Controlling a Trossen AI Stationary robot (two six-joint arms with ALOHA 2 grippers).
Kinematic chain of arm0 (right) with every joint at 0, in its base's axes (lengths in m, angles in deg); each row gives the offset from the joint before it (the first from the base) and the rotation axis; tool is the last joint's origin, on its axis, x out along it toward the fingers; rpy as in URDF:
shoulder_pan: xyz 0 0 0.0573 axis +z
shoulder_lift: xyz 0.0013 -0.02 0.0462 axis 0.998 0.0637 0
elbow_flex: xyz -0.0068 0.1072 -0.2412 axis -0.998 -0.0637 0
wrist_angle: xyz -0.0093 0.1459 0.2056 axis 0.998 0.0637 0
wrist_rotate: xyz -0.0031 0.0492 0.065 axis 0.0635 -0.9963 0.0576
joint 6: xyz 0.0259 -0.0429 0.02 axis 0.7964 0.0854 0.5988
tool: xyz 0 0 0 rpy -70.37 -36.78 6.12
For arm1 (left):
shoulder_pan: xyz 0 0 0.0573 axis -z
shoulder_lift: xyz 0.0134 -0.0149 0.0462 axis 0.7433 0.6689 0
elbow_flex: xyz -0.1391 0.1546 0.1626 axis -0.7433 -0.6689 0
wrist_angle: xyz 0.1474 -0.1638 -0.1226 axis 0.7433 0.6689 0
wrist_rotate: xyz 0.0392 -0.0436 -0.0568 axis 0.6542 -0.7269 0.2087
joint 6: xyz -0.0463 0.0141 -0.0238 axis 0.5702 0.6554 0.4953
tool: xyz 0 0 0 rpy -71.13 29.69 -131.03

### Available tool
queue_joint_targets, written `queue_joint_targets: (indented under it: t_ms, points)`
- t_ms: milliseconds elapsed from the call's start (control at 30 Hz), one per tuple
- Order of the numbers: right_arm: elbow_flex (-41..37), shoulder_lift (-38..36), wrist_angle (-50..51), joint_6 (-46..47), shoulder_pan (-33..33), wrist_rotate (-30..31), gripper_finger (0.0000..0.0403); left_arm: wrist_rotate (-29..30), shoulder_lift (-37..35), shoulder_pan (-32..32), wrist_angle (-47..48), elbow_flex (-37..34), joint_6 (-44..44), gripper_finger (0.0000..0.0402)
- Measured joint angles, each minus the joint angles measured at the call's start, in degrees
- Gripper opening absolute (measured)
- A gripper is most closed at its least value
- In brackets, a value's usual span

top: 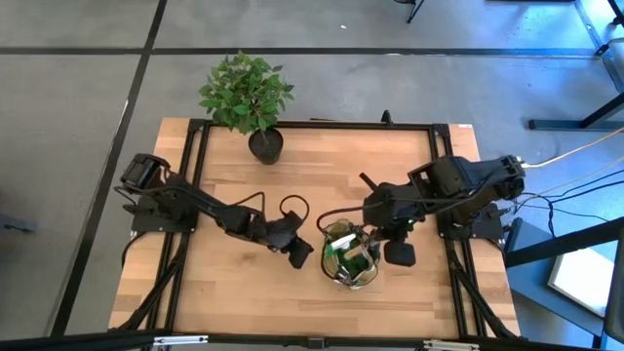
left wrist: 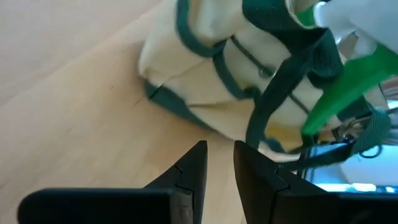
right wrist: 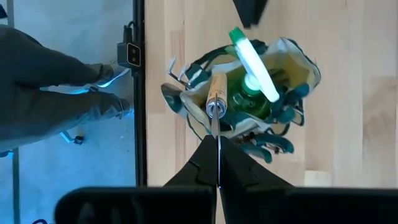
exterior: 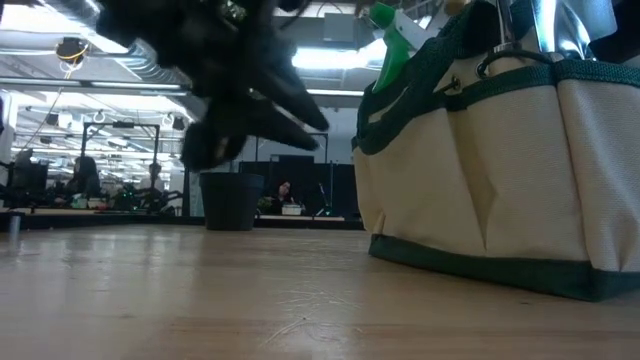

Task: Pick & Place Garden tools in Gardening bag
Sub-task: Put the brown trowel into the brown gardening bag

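A: Where's your gardening bag [top: 351, 255]?
B: Lower centre of the bench [top: 224, 283], spray bottle [right wrist: 252, 56] inside.
A: Grippers?
B: Right gripper [right wrist: 217, 163] clenched above the bag; left gripper [left wrist: 219, 163] slightly parted, holding nothing, beside it.

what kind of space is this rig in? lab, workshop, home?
Likely an open robotics lab or industrial workspace. The wooden table stands in a black frame on a bare concrete floor; behind it run exposed ceiling ducts and more workstations, with a person's legs beside the rig.
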Motion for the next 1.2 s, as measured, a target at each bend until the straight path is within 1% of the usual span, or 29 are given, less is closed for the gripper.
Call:
queue_joint_targets:
  t_ms: [133, 300, 433, 567, 733, 867, 1000, 1200]
  points:
    - [1.31, 1.36, -0.03, -0.11, 0.78, 0.81, 0.0, -2.8, 2.71, -2.05, -7.29, 0.0, -1.85, 0.007]
    - [1.38, 1.33, 0.04, 1.32, 1.58, 1.13, 0.0, -3.6, 3.65, -4.54, -8.14, 0.0, -3.49, 0.0057]
    - [1.38, 1.33, 0.04, 2.09, 2.09, 1.43, 0.0, -7.74, 5.33, -6.66, -10.78, 1.02, -5.23, 0.0047]
    - [1.38, 1.33, 0.06, 2.23, 2.29, 1.47, 0.0, -11.71, 9.15, -7.69, -10.18, 6.94, -8.01, 0.0041]
    - [1.38, 1.33, 0.04, 1.43, 2.33, 1.45, 0.0, -13.12, 14.33, -7.73, -7.35, 15.32, -11.43, 0.004]
    - [1.38, 1.33, 0.04, 0.5, 2.33, 1.45, 0.0, -13.46, 17.19, -7.76, -7.22, 19.62, -12.35, 0.004]
    - [0.9, 1.18, -0.07, 0.33, 2.47, 1.08, 0.0, -14.53, 19.87, -8.52, -7.48, 21.38, -12.29, 0.004]
    - [-2.36, -0.19, 0.04, 0.35, 3.14, 0.77, 0.0, -14.96, 20.26, -9.39, -7.52, 21.55, -12.7, 0.004]
